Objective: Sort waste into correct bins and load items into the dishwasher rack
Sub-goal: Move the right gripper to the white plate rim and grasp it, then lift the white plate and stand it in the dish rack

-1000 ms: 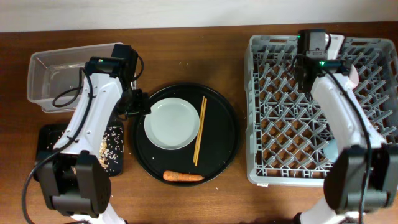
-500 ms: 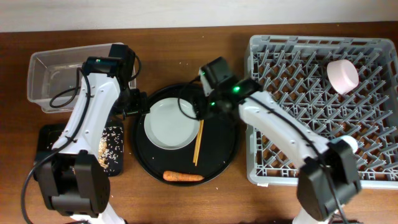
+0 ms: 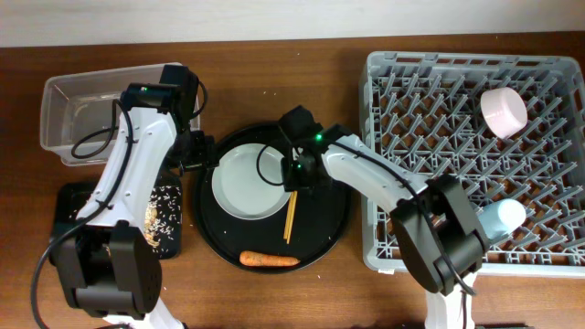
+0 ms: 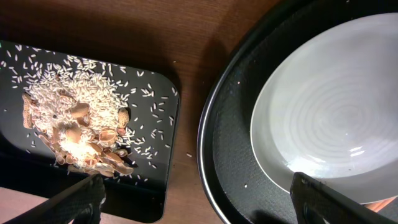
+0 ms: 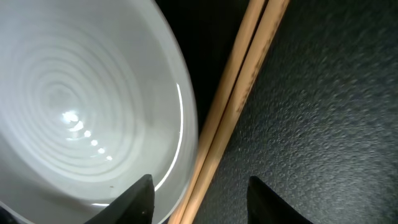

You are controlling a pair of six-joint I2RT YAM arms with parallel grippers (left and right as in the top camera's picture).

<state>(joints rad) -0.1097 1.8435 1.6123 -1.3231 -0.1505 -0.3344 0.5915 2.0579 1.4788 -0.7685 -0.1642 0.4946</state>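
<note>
Brown tabletop (image 3: 274, 55), chopsticks (image 3: 289, 216) (paired) beside plate (image 3: 242, 187)

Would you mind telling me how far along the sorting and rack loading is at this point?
Partway. Done: the bowl and cup sit in the rack, and rice scraps lie in the small black tray. In hand: the right hand is open over the chopsticks, beside the plate. Left: chopsticks, plate and carrot are all on the round tray.
</note>
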